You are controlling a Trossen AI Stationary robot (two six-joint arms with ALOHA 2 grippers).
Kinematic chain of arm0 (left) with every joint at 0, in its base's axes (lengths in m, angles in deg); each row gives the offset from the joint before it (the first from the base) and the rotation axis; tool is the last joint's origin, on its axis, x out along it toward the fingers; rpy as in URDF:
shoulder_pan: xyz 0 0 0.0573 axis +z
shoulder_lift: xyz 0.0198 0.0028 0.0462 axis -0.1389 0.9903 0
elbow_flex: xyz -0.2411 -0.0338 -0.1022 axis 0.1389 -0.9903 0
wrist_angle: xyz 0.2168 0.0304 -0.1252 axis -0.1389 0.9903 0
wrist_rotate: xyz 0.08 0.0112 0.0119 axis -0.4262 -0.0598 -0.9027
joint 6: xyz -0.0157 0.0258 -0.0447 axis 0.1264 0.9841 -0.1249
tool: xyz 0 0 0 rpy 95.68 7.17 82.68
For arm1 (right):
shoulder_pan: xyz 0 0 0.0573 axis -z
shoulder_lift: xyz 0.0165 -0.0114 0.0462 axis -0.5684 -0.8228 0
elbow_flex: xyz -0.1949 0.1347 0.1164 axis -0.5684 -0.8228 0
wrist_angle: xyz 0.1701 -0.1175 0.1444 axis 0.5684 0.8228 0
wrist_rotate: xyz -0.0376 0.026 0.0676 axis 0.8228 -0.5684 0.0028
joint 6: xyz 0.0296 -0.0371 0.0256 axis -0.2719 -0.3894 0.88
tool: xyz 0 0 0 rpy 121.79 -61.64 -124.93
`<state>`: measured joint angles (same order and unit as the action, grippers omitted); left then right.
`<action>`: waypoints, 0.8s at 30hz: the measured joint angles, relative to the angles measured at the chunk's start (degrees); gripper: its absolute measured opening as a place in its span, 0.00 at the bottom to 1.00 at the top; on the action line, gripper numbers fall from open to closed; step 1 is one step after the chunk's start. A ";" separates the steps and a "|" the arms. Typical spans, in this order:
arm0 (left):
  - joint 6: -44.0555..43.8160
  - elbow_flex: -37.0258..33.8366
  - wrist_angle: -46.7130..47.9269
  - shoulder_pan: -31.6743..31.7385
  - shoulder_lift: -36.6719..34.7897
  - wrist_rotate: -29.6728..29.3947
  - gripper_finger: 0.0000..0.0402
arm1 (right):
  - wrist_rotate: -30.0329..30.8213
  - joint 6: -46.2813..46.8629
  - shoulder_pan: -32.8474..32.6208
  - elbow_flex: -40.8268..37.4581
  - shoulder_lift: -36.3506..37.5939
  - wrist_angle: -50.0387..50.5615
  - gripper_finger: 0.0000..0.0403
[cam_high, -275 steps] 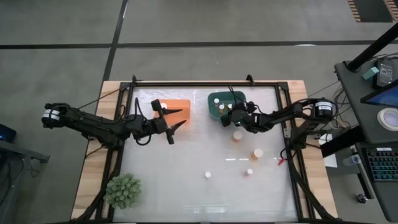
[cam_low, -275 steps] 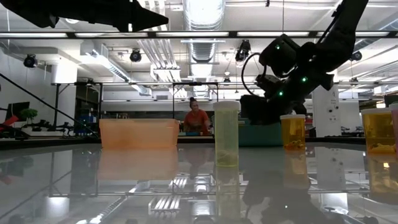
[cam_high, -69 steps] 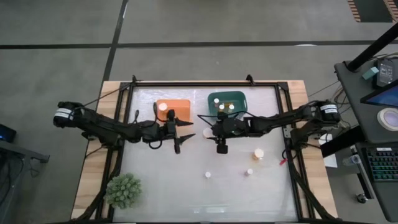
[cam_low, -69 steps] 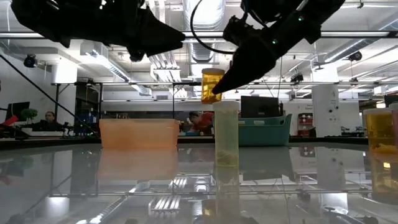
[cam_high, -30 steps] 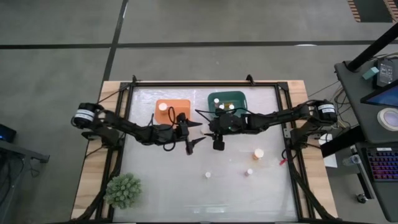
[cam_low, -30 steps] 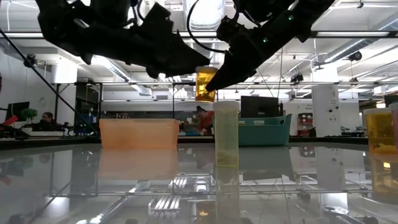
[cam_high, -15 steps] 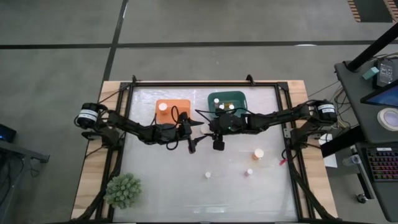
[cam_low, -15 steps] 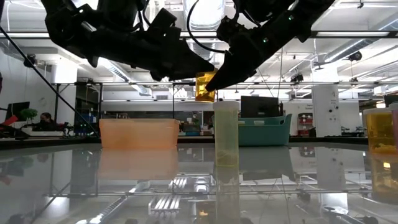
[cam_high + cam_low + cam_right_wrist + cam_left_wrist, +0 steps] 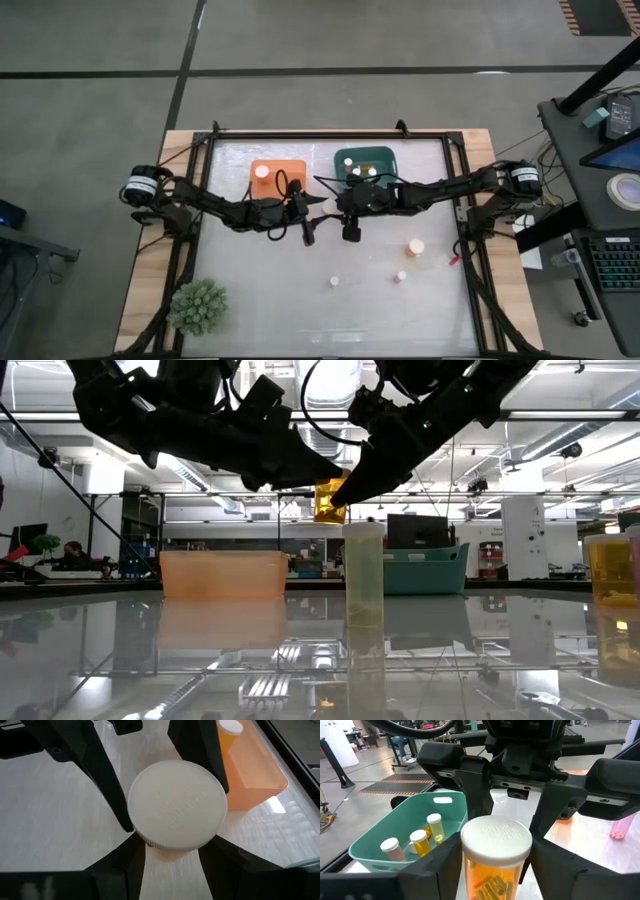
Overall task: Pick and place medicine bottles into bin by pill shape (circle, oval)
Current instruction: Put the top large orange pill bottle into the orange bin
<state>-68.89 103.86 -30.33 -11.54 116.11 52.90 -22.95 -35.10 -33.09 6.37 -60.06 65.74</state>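
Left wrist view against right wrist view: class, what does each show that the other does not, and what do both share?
Only the left wrist view shows the teal bin with four small bottles inside, and the held bottle's amber body. Only the right wrist view shows the orange bin with one bottle in it. Both show the white-capped bottle in mid-air between dark gripper fingers from both arms.

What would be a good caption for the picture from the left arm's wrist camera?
Midair handover: both grippers' fingers flank a white-capped orange bottle, with four bottles in the teal bin behind.
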 joint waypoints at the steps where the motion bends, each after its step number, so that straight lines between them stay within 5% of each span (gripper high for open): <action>1: 0.00 0.00 0.00 0.00 0.00 0.00 0.46 | 0.00 0.00 0.00 0.00 0.00 0.00 0.39; 13: -0.30 -0.14 -0.19 0.00 0.00 -3.60 0.46 | 0.19 0.97 0.00 0.02 0.53 0.79 0.61; 24: -2.17 -3.68 -0.37 0.01 -3.61 -19.39 0.45 | 3.94 3.73 1.09 -0.38 6.11 11.22 0.70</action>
<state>-71.06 100.18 -30.71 -11.52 112.50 33.51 -19.02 -31.38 -32.00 5.99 -53.95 76.96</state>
